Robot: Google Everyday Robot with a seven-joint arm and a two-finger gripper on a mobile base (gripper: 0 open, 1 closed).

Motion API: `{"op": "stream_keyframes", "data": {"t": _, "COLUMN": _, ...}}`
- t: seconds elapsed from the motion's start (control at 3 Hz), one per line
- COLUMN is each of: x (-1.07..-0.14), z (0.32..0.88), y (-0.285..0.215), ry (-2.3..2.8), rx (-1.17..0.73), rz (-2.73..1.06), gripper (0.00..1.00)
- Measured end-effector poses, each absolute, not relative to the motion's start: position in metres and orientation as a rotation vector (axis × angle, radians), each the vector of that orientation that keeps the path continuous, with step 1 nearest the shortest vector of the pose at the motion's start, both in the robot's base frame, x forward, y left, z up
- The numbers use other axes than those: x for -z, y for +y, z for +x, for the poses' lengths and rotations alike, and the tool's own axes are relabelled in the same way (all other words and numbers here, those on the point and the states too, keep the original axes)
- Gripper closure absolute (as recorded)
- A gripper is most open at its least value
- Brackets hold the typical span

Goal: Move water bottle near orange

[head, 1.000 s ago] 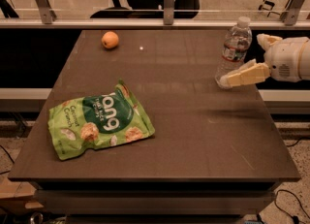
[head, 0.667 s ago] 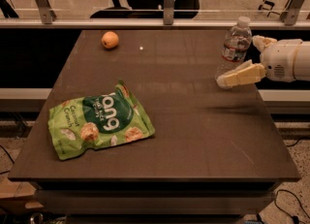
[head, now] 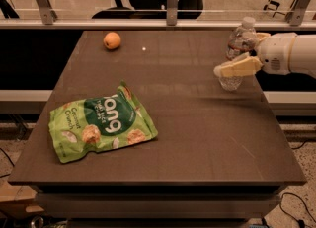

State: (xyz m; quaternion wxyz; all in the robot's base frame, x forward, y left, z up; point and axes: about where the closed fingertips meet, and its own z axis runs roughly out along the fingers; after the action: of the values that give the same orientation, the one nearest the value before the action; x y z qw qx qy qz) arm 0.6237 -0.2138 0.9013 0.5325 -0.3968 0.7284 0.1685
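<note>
Here, the tool (head: 233,67) sits at the right edge of the desk (head: 197,138), reaching in from the right and pressed up against the water bottle (head: 239,44). It has not yet closed on the bottle. The bottle stands roughly upright, white cap on top, so its long axis runs up and down. The coming move turns on the bottle. The orange lies well to the left of the bottle and slightly farther back, near the far-left corner, with bare desk between them. A green snack bag (head: 101,123) lies near-left, out of that line. Counted: one bottle, one orange, one bag, one tool.
</note>
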Motion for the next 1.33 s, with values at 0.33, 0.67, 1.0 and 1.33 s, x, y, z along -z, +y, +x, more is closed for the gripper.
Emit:
{"op": "stream_keyframes", "data": {"t": 0.33, "x": -0.903, "z": 0.631, "y": -0.208, "ry": 1.711, "rx": -0.419, "rz": -0.966, "gripper": 0.40}}
{"op": "stream_keyframes", "data": {"t": 0.67, "x": -0.904, "z": 0.634, "y": -0.205, "ry": 1.695, "rx": -0.429, "rz": -0.974, "gripper": 0.63}}
{"op": "stream_keyframes", "data": {"t": 1.0, "x": -0.905, "z": 0.635, "y": -0.203, "ry": 1.687, "rx": -0.432, "rz": -0.981, "gripper": 0.87}}
{"op": "stream_keyframes", "data": {"t": 1.33, "x": -0.914, "z": 0.634, "y": -0.200, "ry": 1.690, "rx": -0.416, "rz": -1.033, "gripper": 1.00}}
